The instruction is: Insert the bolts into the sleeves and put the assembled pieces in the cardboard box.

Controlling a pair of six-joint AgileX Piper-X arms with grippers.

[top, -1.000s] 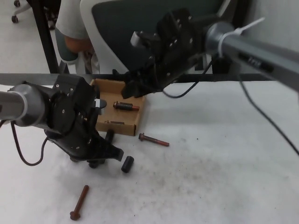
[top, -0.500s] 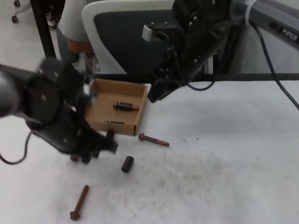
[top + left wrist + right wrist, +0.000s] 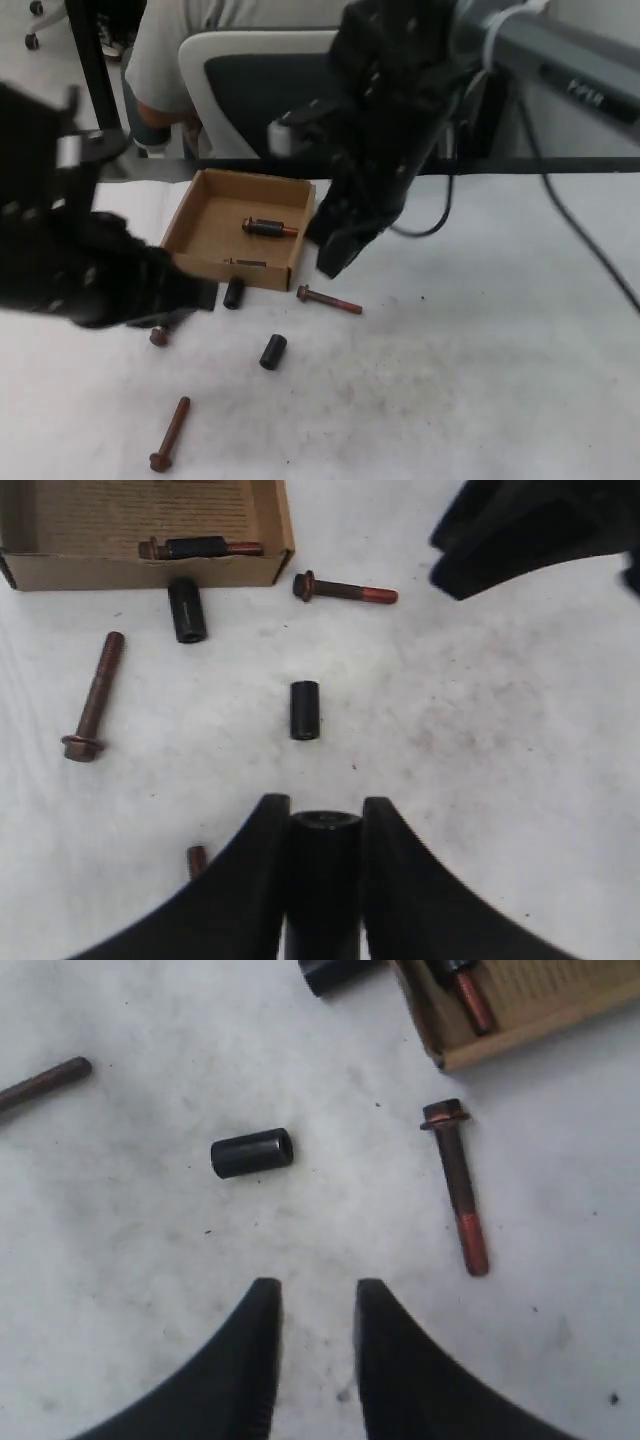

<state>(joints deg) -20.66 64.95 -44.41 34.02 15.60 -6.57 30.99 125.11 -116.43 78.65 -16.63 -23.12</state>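
Black stubby sleeve (image 3: 325,880) pinched in L hand (image 3: 325,818), R hand (image 3: 316,1300) spread, rust-brown flanged bolt (image 3: 458,1185) nr it

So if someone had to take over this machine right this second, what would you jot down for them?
Left end effector: shut on a black sleeve, held off the bench.
Right end effector: open, empty, above the bench beside the box.
Done: two assembled pieces in the box, a middle piece and a near-wall piece.
Loose on the bench: a sleeve by the box, a farther sleeve, a bolt right of the box, a left bolt and a nearest bolt.
Left: three bolts into three sleeves, then all into the box.
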